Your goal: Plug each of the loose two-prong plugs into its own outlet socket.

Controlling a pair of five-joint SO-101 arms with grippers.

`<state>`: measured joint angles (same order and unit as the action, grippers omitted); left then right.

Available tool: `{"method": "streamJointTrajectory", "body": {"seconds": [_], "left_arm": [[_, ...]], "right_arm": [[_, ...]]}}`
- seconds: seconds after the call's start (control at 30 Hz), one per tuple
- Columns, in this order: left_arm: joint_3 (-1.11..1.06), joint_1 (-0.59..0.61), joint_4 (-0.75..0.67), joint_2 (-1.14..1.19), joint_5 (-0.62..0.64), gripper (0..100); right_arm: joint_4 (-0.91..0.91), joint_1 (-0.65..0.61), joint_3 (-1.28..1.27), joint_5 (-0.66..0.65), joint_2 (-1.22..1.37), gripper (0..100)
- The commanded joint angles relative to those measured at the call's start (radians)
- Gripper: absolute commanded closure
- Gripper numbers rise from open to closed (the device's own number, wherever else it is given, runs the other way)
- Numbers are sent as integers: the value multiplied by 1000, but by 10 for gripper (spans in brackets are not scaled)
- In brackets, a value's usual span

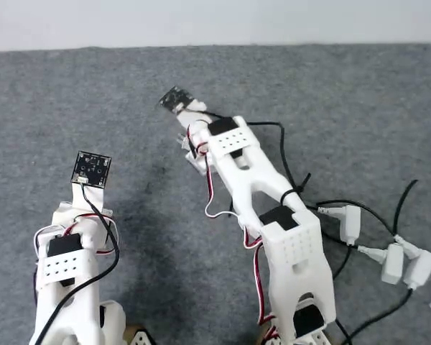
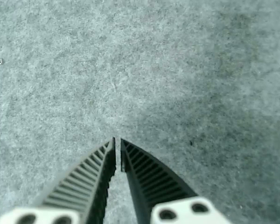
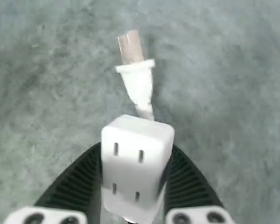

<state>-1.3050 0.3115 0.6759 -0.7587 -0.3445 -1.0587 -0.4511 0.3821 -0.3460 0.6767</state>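
Though its arm hides most of it in the high view, the right tool [image 3: 136, 156] is clamped on a white outlet block [image 3: 136, 163], slots facing the wrist camera, near the grey bench's [image 1: 345, 93] centre, a little toward 11 o'clock. A short lead from behind the block ends in a plug [image 3: 136, 77], its prongs blurred. The left tool [image 2: 117, 142], at 8 o'clock, has its tips nearly together around nothing. At 4 o'clock lie further white plugs and blocks [image 1: 391, 262] among black cables [image 1: 404, 198]; one piece is cut off by the edge.
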Motion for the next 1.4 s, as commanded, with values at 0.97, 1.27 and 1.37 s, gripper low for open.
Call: {"method": "streamJointTrajectory", "body": {"seconds": [0.97, 1.27, 1.37], "left_arm": [[7, 8, -28, -11, 3, 963], [4, -5, 8, -17, 12, 801], [4, -40, 21, -17, 12, 801]], "right_arm": [[-305, -237, 64, 1019, -22, 818], [-550, -248, 310, 766, -21, 712], [-685, -240, 442, 713, -21, 735]]}}
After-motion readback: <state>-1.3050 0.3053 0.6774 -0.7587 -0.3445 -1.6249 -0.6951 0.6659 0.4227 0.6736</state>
